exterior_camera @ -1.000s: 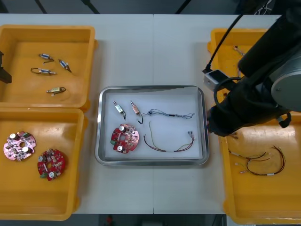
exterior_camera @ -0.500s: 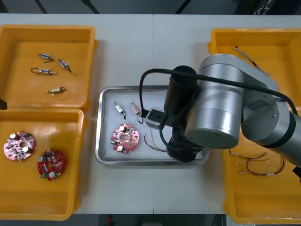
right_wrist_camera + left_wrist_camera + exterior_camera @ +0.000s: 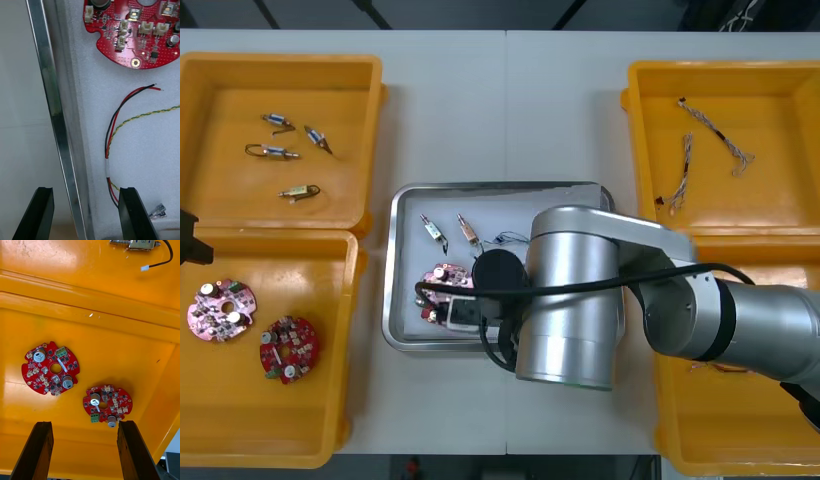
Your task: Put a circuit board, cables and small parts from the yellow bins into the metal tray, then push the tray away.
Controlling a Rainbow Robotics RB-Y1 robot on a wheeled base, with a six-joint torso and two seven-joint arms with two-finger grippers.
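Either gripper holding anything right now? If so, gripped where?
Nothing held. Right gripper open, a finger either side of the rim of the metal tray; left gripper open above a yellow bin.

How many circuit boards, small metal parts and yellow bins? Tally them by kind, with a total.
Round red circuit boards: 3 (two in a left bin, one in the metal tray)
Small metal parts: 6 (four in a left bin, two in the tray)
Yellow bins: 4
Total: 13

We see a pale bench with a thin seam running down its middle.
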